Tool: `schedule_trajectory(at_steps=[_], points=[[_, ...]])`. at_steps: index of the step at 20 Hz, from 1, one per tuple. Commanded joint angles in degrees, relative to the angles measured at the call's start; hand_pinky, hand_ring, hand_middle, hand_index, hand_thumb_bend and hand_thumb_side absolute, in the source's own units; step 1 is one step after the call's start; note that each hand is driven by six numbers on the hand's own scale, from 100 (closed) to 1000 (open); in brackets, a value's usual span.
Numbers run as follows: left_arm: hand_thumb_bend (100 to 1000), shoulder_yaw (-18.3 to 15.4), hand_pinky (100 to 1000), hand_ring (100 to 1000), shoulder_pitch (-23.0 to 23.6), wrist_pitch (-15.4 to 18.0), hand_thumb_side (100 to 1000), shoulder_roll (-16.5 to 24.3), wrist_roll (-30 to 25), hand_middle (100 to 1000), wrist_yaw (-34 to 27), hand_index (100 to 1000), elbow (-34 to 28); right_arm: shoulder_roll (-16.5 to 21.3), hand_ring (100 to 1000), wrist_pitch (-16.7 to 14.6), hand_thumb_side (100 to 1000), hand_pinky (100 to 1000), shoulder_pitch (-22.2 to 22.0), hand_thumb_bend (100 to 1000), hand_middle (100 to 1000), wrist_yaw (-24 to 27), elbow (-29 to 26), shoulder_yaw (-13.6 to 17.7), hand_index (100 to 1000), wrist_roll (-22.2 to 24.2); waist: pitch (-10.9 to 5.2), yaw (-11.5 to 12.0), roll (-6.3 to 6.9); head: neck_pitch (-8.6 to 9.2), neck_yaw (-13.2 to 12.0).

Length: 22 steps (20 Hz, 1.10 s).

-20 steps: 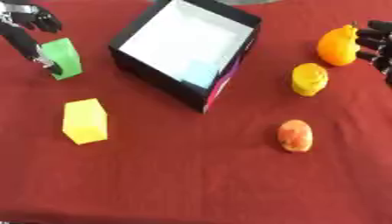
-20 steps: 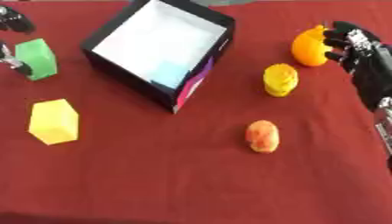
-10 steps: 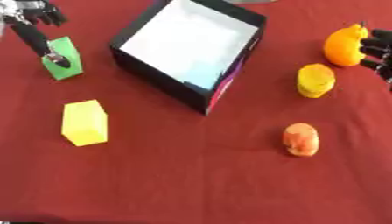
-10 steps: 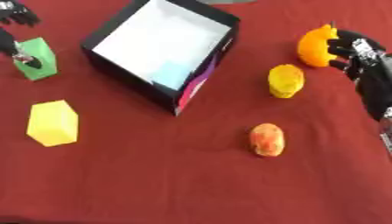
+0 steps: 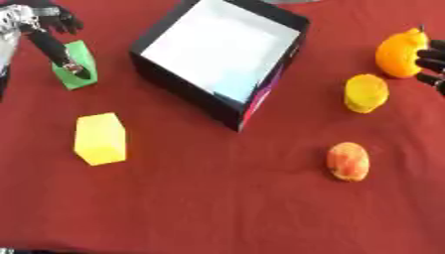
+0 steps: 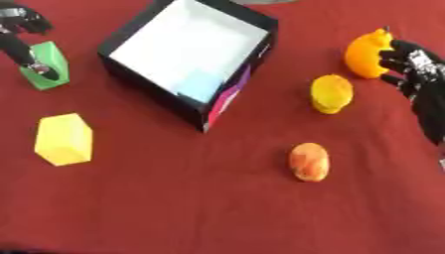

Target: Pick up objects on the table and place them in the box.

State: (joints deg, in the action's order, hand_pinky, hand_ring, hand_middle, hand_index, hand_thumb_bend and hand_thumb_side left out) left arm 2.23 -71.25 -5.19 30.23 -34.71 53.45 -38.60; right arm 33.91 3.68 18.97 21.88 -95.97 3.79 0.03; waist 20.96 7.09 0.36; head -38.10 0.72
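While the box [image 5: 222,54] sits on the red worktop [image 5: 217,208] with a light blue piece inside, the left hand [image 5: 43,30] has come down onto the green block [image 5: 76,64], one finger touching, not clenched. Right hand [image 6: 415,67], fingers relaxed, has closed in beside the orange fruit [image 6: 367,53]; neither grasp is made yet.

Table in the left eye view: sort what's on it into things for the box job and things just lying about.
For the job:
box, light blue piece inside
green block, left hand touching it
yellow block
orange fruit, right hand beside it
yellow round piece
orange-red oval piece

Just lying about:
nothing; only the red tablecloth
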Motion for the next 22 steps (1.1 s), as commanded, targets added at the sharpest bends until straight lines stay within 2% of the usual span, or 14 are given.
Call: schedule_trajectory(at_steps=[1,7,9,10,13,14,15,17,22], points=[[699,-0.67,945,906,-1.27,-0.25,129,0.90,-0.08,789,0.38,865,-0.27,0.65,916,0.10,780,914,0.41,100,815,-0.63,-0.31,0.50,896,-0.17,-0.88,-0.10,0.00,0.87,-0.34],[620,-0.37,908,875,-1.11,0.20,114,0.65,-1.41,748,0.44,830,0.13,0.44,916,0.12,780,914,0.15,100,815,-0.76,-0.16,0.70,896,-0.67,-0.90,-0.21,-0.08,0.72,-0.51],[540,-0.25,881,842,-1.08,0.09,100,0.67,-2.00,692,0.86,774,0.30,0.48,916,0.09,779,914,0.04,100,815,-0.68,-0.16,0.75,896,-0.82,-0.99,-0.24,-0.07,0.59,-0.51],[540,-0.23,881,842,-1.08,0.00,100,0.67,-2.19,692,1.02,774,0.30,0.50,916,0.09,779,914,0.00,100,815,-0.63,-0.16,0.79,896,-0.89,-1.03,-0.24,-0.06,0.54,-0.50],[370,-0.08,830,755,-1.28,-0.42,100,0.68,-2.57,581,1.36,672,-0.11,0.54,915,0.11,778,914,-0.11,100,815,-0.43,-0.07,0.93,896,-1.12,-1.21,-0.23,0.02,0.42,-0.48],[370,0.01,830,755,-1.43,-0.55,100,0.71,-2.85,581,1.29,672,-0.32,0.55,915,0.12,778,914,-0.16,100,815,-0.38,0.00,0.95,896,-1.17,-1.29,-0.21,0.06,0.35,-0.46],[304,0.13,795,712,-1.59,-0.78,100,0.81,-3.06,543,1.28,635,-0.57,0.56,915,0.14,778,914,-0.23,100,815,-0.34,0.06,0.95,896,-1.19,-1.38,-0.19,0.12,0.26,-0.43],[243,0.20,780,686,-1.99,-1.16,100,0.80,-3.24,515,0.78,603,-1.41,0.63,915,0.16,776,914,-0.36,100,815,-0.23,0.12,0.95,896,-1.20,-1.58,-0.20,0.25,0.10,-0.42],[231,1.60,766,654,-4.63,-0.24,100,-0.69,-2.05,496,-4.05,586,-9.02,1.29,915,0.03,765,914,-0.38,100,814,0.62,-0.14,1.17,896,-1.31,-2.20,-0.39,0.54,-0.44,-0.70]])
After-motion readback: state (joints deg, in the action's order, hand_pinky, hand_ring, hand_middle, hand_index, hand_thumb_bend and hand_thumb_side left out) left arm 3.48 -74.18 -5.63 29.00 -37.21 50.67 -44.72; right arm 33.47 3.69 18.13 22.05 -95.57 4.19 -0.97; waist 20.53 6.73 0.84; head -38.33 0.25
